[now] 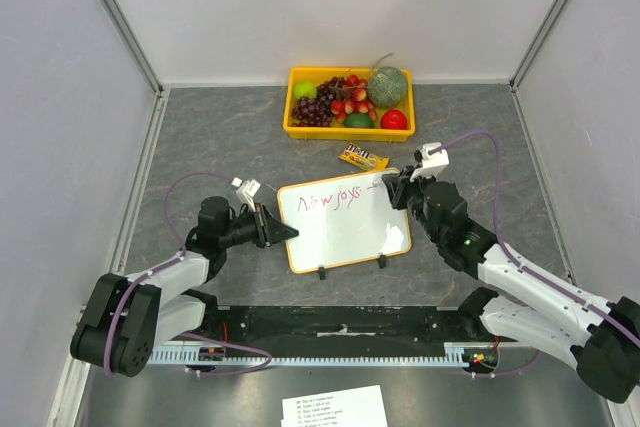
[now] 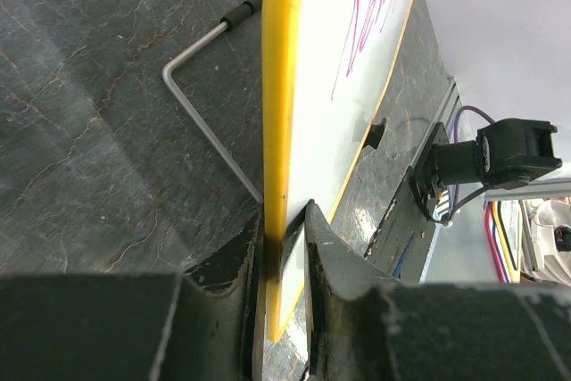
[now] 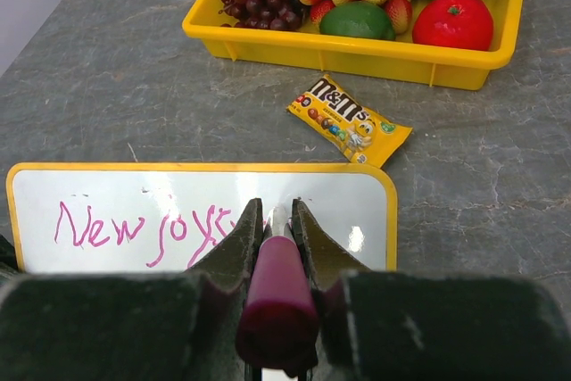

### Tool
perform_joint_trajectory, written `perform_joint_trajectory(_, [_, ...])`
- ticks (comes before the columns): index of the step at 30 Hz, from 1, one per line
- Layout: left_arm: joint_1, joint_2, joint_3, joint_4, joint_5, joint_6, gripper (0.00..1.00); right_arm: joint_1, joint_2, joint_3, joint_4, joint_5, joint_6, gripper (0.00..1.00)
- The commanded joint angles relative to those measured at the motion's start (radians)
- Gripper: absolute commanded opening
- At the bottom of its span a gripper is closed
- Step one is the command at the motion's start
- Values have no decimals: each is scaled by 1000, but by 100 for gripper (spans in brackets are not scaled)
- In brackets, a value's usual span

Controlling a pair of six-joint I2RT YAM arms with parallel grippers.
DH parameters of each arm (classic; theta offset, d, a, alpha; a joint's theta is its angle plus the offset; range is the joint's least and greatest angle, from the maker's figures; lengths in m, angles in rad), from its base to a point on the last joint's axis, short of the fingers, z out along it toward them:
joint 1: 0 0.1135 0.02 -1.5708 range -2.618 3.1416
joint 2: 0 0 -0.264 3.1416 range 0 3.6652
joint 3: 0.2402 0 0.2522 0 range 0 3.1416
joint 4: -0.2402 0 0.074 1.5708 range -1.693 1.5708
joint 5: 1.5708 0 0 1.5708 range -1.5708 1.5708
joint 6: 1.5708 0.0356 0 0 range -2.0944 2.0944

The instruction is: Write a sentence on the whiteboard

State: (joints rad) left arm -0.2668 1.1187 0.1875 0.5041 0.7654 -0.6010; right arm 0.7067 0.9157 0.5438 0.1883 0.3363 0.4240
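Where the left gripper [image 2: 284, 225] bites: jaws narrowed onto the left edge of the small glossy whiteboard [image 1: 345, 237], orange-tan framed, propped mid-table.
Right gripper [image 3: 277, 216]: clamped tight on a pink-purple marker [image 3: 278, 310], over the board's upper right.
Sentence [image 3: 134, 227]: pink-purple cursive "New joys" along the top.
Beyond: yellow M&M's packet [image 3: 350, 120], yellow plastic fruit tray [image 3: 357, 55].

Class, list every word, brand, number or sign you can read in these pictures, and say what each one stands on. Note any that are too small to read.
"New joys": pink-purple handwritten sentence on the small white whiteboard with orange-yellow frame; the stroke after it cannot be read.
"m&m's": brand on the yellow candy packet.
Printed lines on the white paper sheet: too small to read.
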Motion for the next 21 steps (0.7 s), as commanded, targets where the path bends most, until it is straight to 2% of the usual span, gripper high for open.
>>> perform_joint_trajectory(1, [-2, 7, 18, -13, -52, 56, 2, -4, 11, 51, 57, 9, 4, 0])
perform_joint_trajectory(21, [-2, 1, 18, -12, -54, 55, 2, -4, -11, -27, 8, -17, 10, 0])
